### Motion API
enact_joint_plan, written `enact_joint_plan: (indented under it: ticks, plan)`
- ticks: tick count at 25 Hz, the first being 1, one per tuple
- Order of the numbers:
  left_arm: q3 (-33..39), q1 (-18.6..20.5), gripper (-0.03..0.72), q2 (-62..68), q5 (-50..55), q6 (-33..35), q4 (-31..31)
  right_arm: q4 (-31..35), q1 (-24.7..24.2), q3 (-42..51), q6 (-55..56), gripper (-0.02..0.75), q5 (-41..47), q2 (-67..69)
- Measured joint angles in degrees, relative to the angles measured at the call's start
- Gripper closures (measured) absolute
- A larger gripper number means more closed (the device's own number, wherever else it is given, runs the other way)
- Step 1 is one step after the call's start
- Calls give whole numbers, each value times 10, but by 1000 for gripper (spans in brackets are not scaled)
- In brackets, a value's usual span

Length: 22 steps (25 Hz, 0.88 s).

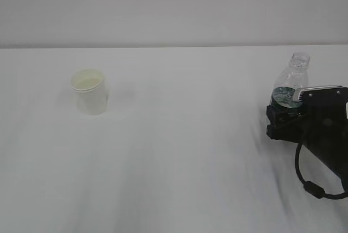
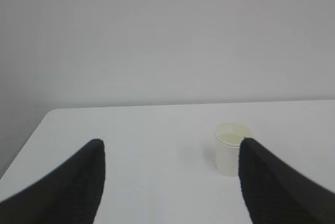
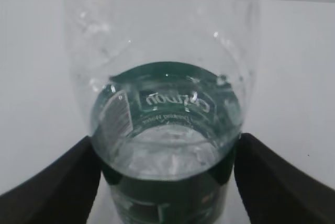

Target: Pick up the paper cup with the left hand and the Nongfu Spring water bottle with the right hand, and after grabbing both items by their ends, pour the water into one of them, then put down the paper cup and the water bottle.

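We find the right hand (image 3: pixel 167 182) closest in, its jaws spread wide either side of the Nongfu Spring water bottle (image 3: pixel 167 130); contact is not evident. The bottle stands upright, its green label's lettering only partly readable to us. The left hand (image 2: pixel 170 182) is likewise wide open and empty, with the paper cup (image 2: pixel 231 156) upright ahead, just off its right-side finger.

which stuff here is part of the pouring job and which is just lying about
Part of the job:
- paper cup, upright on the table
- Nongfu Spring water bottle, uncapped, between the right gripper fingers
- water in the bottle
- left gripper, open, short of the cup

Just lying about:
- nothing loose; only the white table
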Motion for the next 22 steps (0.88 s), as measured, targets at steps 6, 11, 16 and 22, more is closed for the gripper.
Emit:
enact_joint_plan:
  ticks: [6,11,16,22]
  plan:
    - [0,0,111,0,-1,0,0,0,0,26,15,142,0,-44]
    - [0,0,111,0,-1,0,-1,0,0,68,16,143,-2,-91]
    - [0,0,111,0,2,0,-22,0,0,141,16,143,-2,-162]
    - [-5,0,111,0,17,0,-29,5,0,201,17,145,28,-290]
